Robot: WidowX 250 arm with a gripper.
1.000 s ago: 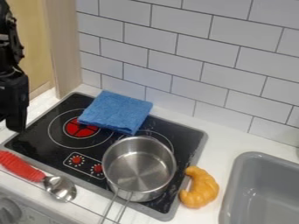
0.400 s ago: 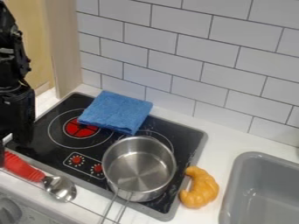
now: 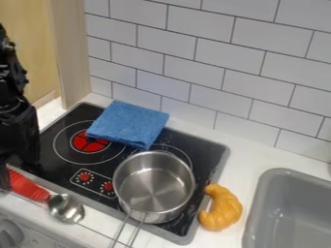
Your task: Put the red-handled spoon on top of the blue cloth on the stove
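The left edge cuts off part of the gripper [image 3: 18, 170], which hides the left end of the spoon's red handle [image 3: 29, 188]; whether they touch cannot be told. The arm [image 3: 9, 87] runs out of view at the left, and the stove's left corner [image 3: 14, 167] is covered. The pot [image 3: 154, 189] hides part of the right burner ring [image 3: 183, 154], and its handle [image 3: 136, 232] is cut off at the near edge. The folded blue cloth [image 3: 129, 123] covers some of the stovetop. The right and near edges crop the sink [image 3: 278, 173]. The marks around the stove's red knobs [image 3: 84, 177] are too small to read.

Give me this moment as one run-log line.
gripper at red-handled spoon; pot on stovetop; blue cloth at stovetop's back edge; toy croissant between stovetop and sink
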